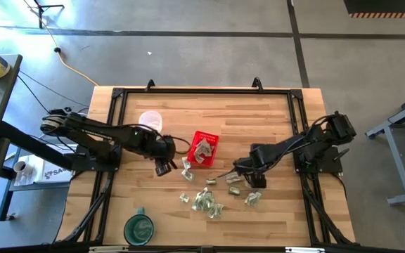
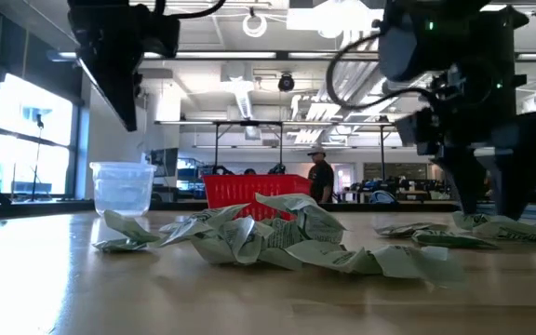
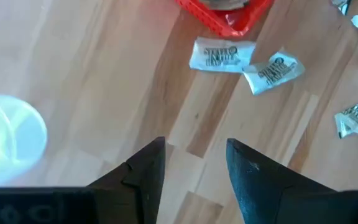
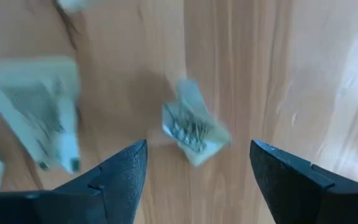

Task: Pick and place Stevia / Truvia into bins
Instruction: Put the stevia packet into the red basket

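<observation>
Table: pale wooden butcher-block top [image 1: 273, 119] inside a black metal frame, filling the middle of the high view.
Basket: red mesh basket [image 1: 203, 148] at the centre of the table, with a couple of sachets lying in it.
Sachets: pale green and white sweetener sachets [image 1: 208, 202] scattered on the wood below and to the lower right of the basket; two lie just beside its corner.
Left gripper: left gripper [image 3: 194, 171] over bare wood just left of the basket, fingers apart, nothing between them.
Right gripper: right gripper [image 4: 197, 168] right of centre over the scattered sachets, fingers spread wide above one crumpled sachet [image 4: 194, 127].
Cups: clear plastic cup [image 1: 150, 120] upper left of the basket; green cup [image 1: 138, 228] at the lower left edge.
Floor: grey concrete, with a yellow cable [image 1: 69, 63] at upper left.
Room: the low view shows an open workshop with ceiling lights, windows at the left, and a person [image 2: 321, 177] standing far behind the basket.
</observation>
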